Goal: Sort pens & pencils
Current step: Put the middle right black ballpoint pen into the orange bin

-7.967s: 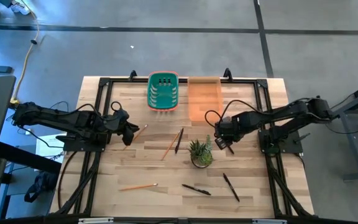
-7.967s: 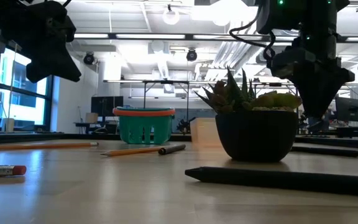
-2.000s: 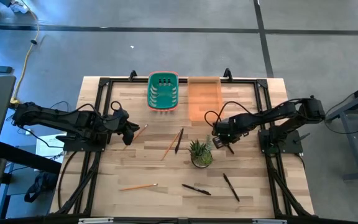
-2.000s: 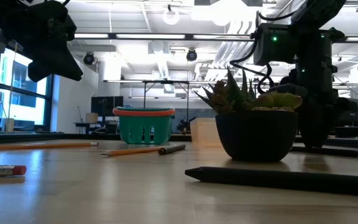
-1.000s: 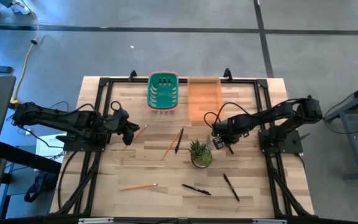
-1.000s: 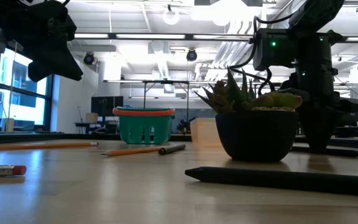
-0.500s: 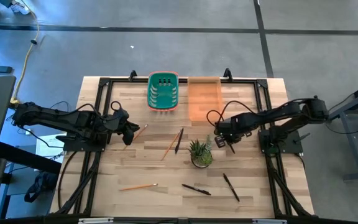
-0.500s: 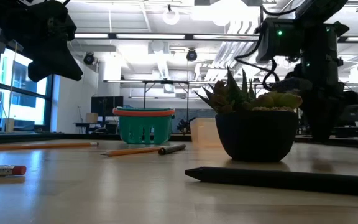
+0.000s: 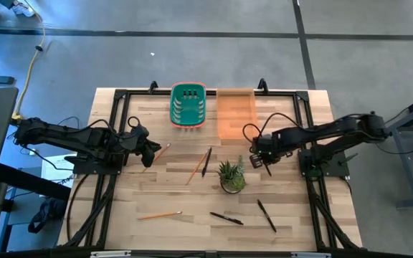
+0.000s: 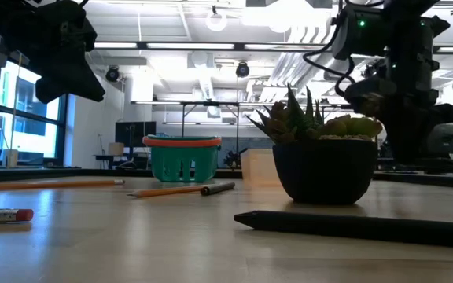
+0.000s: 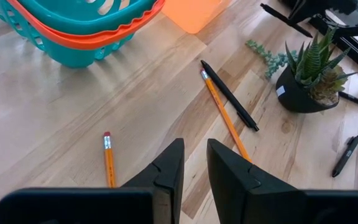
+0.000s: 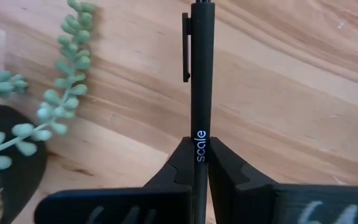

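Note:
My right gripper (image 9: pixel 259 160) hangs right of the potted plant (image 9: pixel 231 176), shut on a black pen (image 12: pixel 199 74). Two more pens lie on the table near the front (image 9: pixel 226 218) (image 9: pixel 267 215). A third pen (image 9: pixel 206 161) lies in the middle beside a pencil (image 9: pixel 196 166). Another pencil (image 9: pixel 159 214) lies front left. My left gripper (image 9: pixel 149 152) hovers at the left, open by a narrow gap (image 11: pixel 194 165), above a short pencil (image 11: pixel 109 158) lying flat on the table. My right gripper pinches the pen's barrel (image 12: pixel 199 127) between its two fingers, at the printed word below the clip (image 12: pixel 186 50). The fingers point down from above and lie across the pen. The clip end sticks out past the fingers, over the wood.
A teal basket (image 9: pixel 188 104) and an orange bin (image 9: pixel 235 115) stand side by side at the far edge. The plant's trailing sprig (image 12: pixel 61 87) lies close to the held pen. A black frame (image 9: pixel 113 136) runs along the table's sides.
My right gripper has risen from the table beside the plant and gone slightly toward the table's right edge, taking the pen up with it. The left arm has kept still.

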Tool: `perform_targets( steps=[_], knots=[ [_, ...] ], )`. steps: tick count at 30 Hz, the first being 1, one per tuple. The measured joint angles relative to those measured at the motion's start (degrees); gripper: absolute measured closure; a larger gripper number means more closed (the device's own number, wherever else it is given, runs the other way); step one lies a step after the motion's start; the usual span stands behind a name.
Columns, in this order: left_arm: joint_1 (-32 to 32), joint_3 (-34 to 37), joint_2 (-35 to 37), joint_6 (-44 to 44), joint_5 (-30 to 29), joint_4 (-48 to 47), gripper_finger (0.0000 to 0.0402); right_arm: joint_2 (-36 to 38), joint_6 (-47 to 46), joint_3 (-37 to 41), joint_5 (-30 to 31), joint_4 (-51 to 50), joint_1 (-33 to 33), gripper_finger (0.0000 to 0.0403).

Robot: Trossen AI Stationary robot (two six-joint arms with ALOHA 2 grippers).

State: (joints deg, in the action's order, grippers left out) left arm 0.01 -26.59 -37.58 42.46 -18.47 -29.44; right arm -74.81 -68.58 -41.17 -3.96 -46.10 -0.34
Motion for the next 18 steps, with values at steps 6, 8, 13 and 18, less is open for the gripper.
perform_targets(
  steps=[6,8,13,18],
  knots=[
    [0.0,0.0,0.0,0.0,-0.01,0.13,0.0344,1.01,0.73,-2.03,-0.73,-1.93,0.0,0.0403],
    [0.0,0.0,0.0,0.01,-0.07,0.49,0.0344,1.01,1.71,-3.3,-0.73,-3.27,0.0,0.0403],
    [0.0,0.0,0.0,-0.04,-0.18,1.88,0.0344,1.01,3.21,-6.56,-0.73,-5.8,0.0,0.0403],
    [0.0,0.0,0.0,-0.24,-0.21,2.55,0.0344,1.01,4.12,-9.42,-0.56,-7.11,0.0,0.0403]
  ],
)
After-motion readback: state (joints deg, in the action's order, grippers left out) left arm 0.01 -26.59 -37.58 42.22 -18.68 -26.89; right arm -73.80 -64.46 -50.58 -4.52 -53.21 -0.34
